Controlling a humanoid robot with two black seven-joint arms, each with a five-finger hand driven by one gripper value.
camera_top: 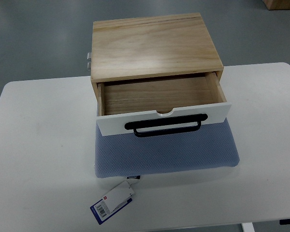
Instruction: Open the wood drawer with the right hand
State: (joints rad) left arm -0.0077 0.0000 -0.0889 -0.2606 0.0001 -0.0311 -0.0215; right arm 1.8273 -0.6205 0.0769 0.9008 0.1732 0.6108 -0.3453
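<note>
A light wood drawer box (154,44) stands on a blue-grey cushion (166,154) on the white table (34,145). Its drawer (159,94) is pulled out toward me and its wooden inside is empty. The drawer has a white front panel (113,124) with a black bar handle (165,126). Neither of my hands shows in the top view.
A white and blue tag with a barcode (112,202) hangs from the cushion's front edge onto the table. A metal hinge or bracket (88,60) sticks out at the box's back left. Grey floor lies beyond the table, with a wooden object (282,4) at the far right corner.
</note>
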